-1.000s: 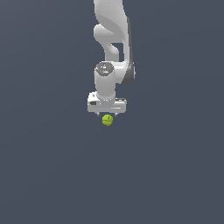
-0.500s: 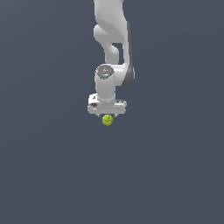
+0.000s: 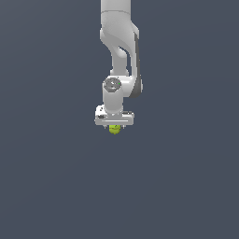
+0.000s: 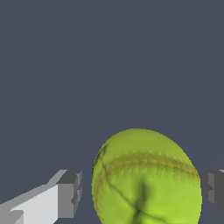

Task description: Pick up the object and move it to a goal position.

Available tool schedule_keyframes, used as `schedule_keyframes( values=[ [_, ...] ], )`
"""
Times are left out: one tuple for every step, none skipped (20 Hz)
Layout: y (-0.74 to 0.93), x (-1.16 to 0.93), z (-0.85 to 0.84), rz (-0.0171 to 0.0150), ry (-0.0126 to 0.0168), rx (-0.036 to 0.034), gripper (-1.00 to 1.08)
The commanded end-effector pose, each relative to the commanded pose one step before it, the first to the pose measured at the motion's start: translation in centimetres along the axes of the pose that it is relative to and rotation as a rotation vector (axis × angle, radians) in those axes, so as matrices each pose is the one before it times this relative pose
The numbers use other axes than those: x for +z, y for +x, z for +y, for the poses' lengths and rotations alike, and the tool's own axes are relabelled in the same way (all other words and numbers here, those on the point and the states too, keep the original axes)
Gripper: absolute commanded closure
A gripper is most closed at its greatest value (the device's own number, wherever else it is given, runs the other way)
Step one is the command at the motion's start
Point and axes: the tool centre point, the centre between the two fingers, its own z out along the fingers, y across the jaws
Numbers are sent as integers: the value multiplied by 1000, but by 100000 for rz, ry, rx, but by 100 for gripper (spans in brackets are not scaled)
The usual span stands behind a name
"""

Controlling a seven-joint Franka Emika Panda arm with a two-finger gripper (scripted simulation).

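Note:
The object, a small yellow-green ball (image 3: 114, 130) with thin dark seam lines, rests on the dark grey floor just under the white hand. My gripper (image 3: 114, 126) stands over it, open, and the hand hides the ball's upper part in the exterior view. In the wrist view the ball (image 4: 144, 175) lies between the two grey fingertips (image 4: 70, 194) of my gripper (image 4: 141, 192). A narrow gap shows between one fingertip and the ball. The other fingertip sits close against the ball's opposite side at the picture's edge.
A plain dark grey floor (image 3: 177, 186) spreads around the ball in every direction. The white arm (image 3: 119, 42) rises straight up behind the hand. Nothing else shows.
The hand has come down a little over the ball, which has stayed in place. More of the ball is now covered by the hand.

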Motion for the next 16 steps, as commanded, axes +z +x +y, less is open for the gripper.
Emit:
schedule_keyframes(
  values=[
    [53, 224, 3, 122, -5, -3, -92],
    [0, 0, 0, 0, 0, 0, 108],
    [0, 0, 0, 0, 0, 0, 108],
    [0, 0, 0, 0, 0, 0, 108],
    [0, 0, 0, 0, 0, 0, 108],
    [0, 0, 0, 0, 0, 0, 108],
    [0, 0, 0, 0, 0, 0, 108],
    [0, 0, 0, 0, 0, 0, 108],
    [0, 0, 0, 0, 0, 0, 108],
    [0, 0, 0, 0, 0, 0, 108],
    [0, 0, 0, 0, 0, 0, 108],
    [11, -94, -6, 97, 7, 0, 108],
    [8, -26, 4, 0, 0, 0, 108],
    [24, -77, 13, 0, 0, 0, 108],
    [40, -129, 21, 0, 0, 0, 108],
    [55, -181, 30, 0, 0, 0, 108]
  ],
)
